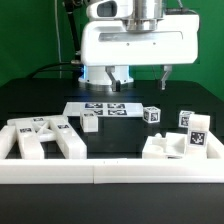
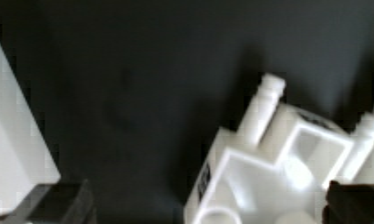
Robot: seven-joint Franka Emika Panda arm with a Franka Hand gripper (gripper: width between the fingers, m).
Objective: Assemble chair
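Note:
The chair lies in loose white tagged parts on the black table. A cluster of slabs and posts lies at the exterior view's left. A short post and a small cube sit mid-table. Another group rests at the exterior view's right. My gripper hangs open above the table's front, holding nothing. In the blurred wrist view, a white part with two pegs lies below the gripper, nearer one dark finger than the other.
The marker board lies flat on the table. A long white border rail runs along the table's front edge, with more rail at the exterior view's left. A white edge also borders the wrist view.

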